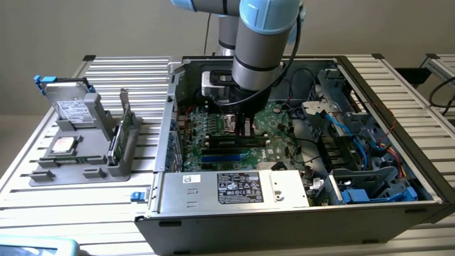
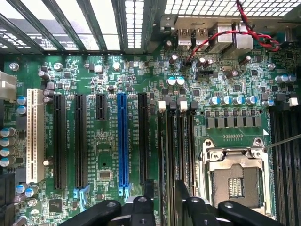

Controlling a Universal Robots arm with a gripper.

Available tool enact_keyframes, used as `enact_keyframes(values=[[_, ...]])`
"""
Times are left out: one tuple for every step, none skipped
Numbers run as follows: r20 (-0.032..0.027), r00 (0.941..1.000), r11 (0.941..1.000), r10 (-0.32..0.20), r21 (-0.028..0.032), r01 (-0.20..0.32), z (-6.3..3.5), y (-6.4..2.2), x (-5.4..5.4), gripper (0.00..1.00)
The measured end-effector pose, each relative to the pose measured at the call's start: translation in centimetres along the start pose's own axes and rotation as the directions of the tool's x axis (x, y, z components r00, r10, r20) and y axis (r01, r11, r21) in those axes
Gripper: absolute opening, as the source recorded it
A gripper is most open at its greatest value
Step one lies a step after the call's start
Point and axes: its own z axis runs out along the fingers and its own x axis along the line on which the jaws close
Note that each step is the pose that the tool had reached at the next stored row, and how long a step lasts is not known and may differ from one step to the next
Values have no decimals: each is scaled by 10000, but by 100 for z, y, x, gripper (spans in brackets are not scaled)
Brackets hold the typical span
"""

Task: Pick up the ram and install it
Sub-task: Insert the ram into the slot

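The claw (image 2: 164, 190) hangs released, its fingers (image 2: 181, 190) parted either side of what looks like the ram (image 2: 165, 146), standing edge-on in a slot just beside the socket (image 2: 233, 181). The ram's long axis runs straight out from between the fingers, alongside the socket; whether it is fully seated I cannot tell.

The arm (image 1: 259, 48) is cut off by the exterior view's upper edge and hides the far middle of the motherboard (image 1: 213, 138). The gripper (image 2: 164, 189) has its body cut off by the wrist picture's edge. What looks like the ram stands in one of the memory slots (image 2: 175, 141) beneath it. The print on the power supply label (image 1: 240, 188) is too small to read. A pale blue object (image 1: 32, 246), at the worktop's near corner on the exterior view's left, is cut off.
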Motion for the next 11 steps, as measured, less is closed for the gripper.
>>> enact_keyframes(values=[[-6, 10000, 10000, 1, 0, -1, -48, 4, -8, 39], [-9, 10000, 10000, 2, 0, -2, -91, 7, -16, 39], [-11, 10000, 10000, 2, 0, -2, -136, 10, -25, 45], [-12, 10000, 10000, 1, 0, -1, -180, 13, -36, 45], [-11, 10000, 10000, 2, 1, -2, -224, 16, -49, 45], [-13, 10000, 10000, 1, 1, -1, -267, 19, -64, 45], [-12, 10000, 10000, 1, 2, -1, -294, 21, -82, 45], [-20, 10000, 10000, 1, 4, -1, -314, 23, -102, 45], [-41, 10000, 10000, 3, 2, -3, -348, 27, -120, 45], [-55, 10000, 10000, 3, 5, -3, -387, 30, -141, 45], [-78, 10000, 10000, 5, 5, -5, -402, 31, -160, 45]])
